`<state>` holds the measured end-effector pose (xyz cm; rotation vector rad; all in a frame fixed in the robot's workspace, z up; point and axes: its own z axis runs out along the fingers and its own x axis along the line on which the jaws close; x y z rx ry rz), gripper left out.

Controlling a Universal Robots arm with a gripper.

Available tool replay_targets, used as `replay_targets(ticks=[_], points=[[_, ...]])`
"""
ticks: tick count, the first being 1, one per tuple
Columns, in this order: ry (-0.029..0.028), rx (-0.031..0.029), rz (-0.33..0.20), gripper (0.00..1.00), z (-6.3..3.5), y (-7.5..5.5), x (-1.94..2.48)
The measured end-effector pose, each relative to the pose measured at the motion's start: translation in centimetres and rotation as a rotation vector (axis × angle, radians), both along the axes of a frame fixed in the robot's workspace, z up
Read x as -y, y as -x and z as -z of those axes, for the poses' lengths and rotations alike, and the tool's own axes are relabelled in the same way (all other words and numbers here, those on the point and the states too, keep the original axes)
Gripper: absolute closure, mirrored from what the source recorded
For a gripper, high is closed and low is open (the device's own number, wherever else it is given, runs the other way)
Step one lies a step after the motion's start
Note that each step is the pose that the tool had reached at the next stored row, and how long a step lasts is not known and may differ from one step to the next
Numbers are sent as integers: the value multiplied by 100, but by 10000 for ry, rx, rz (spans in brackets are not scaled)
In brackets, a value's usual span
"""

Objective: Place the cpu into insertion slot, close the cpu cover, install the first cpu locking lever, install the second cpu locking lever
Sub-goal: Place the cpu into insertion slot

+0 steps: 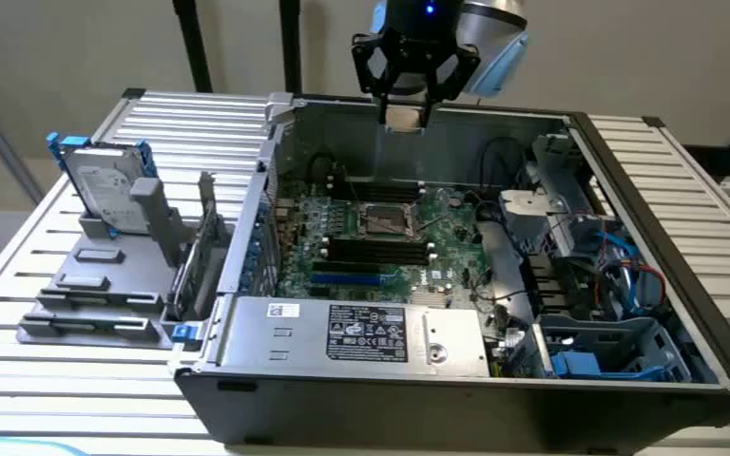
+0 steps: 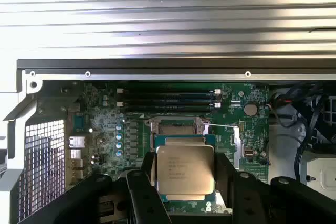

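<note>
Cpu (image 2: 185, 170) gripped by its edges between the black fingers (image 2: 140, 184) of the pincer (image 1: 405, 112), printed metal face toward the wrist camera. Hangs high over the open computer case (image 1: 467, 408) on the slatted bench (image 1: 86, 399), well above the insertion slot (image 1: 384, 220) in the green circuit board (image 1: 448, 214). Just beside the slot, black memory sticks (image 1: 378, 252); cables (image 1: 619, 271) toward the exterior view's right; hard drive (image 1: 102, 185) outside the case. Pincer pointing straight down.

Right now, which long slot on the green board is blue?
The blue slot nearest the labelled silver box; the memory sticks between it and the insertion slot are black.
</note>
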<state>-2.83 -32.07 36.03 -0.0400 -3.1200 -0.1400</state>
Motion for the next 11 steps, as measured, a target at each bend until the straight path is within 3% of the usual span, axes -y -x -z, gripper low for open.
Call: replay_targets(ticks=[11], points=[[0,0,0,45,0,0,0]])
